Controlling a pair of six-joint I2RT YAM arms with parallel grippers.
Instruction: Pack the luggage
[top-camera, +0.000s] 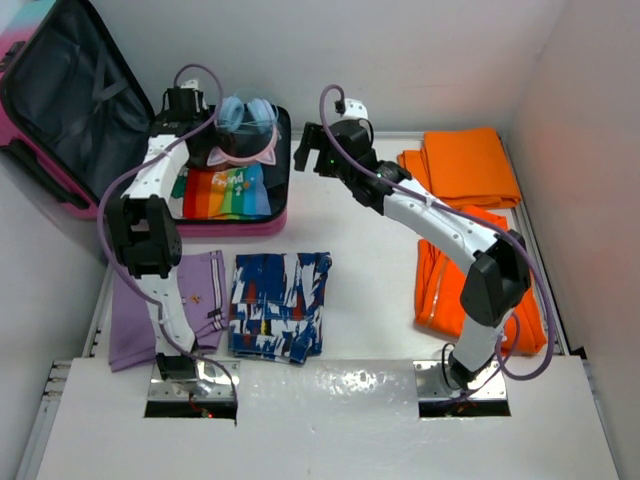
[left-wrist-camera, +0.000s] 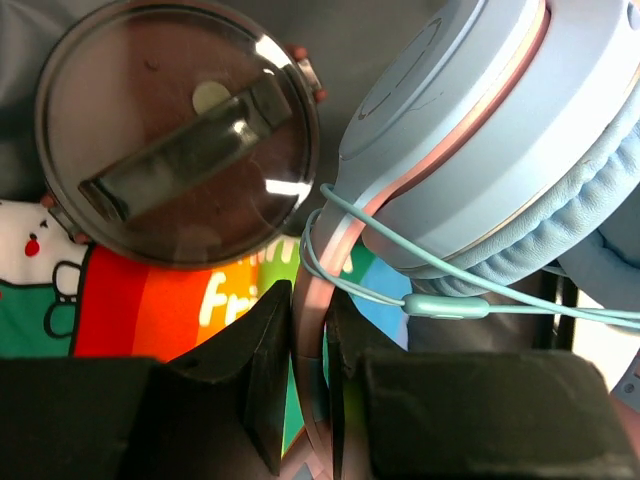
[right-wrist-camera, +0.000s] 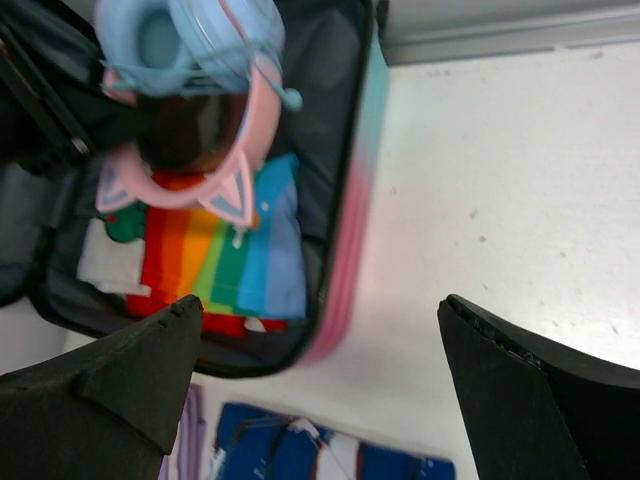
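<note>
**Headphones going into the suitcase**

The left gripper (left-wrist-camera: 310, 312) is pinching the pink headband (left-wrist-camera: 305, 275) of the headphones (left-wrist-camera: 480, 130) between narrow fingers. It is doing so well above the rainbow shirt (left-wrist-camera: 150, 310) that is lying in the suitcase (top-camera: 240, 226). The suitcase is sitting open at the far left of the table, with its lid (top-camera: 70, 90) leaning back toward the wall.

As I read it, the step in hand is setting the headphones down, and it is not yet done, since the ear cups are still hanging above the shell. The next move is calling for the fingers to lower the headphones, then part and rise straight up. They should do this without snagging the thin teal cable (left-wrist-camera: 440, 305) looping just beside them. They should also avoid nudging the dark cup lid (left-wrist-camera: 180, 135) sitting just beside the headband.

Nearest the arm bases, a purple garment (top-camera: 140, 320) and blue patterned shorts (top-camera: 280, 305) are lying folded side by side, not yet packed. To the right, an orange garment (top-camera: 450, 290) is spreading over the table, and a folded orange pile (top-camera: 470, 165) is lying farther back.

The right gripper (right-wrist-camera: 320, 300) is hovering over bare table just beside the suitcase's right wall, with its fingers spread wide and holding nothing.

The left arm is reaching across the shell, so it is likely blocking the right arm's way in. The headphones and cup will also take up room that the flat clothes will need.
</note>
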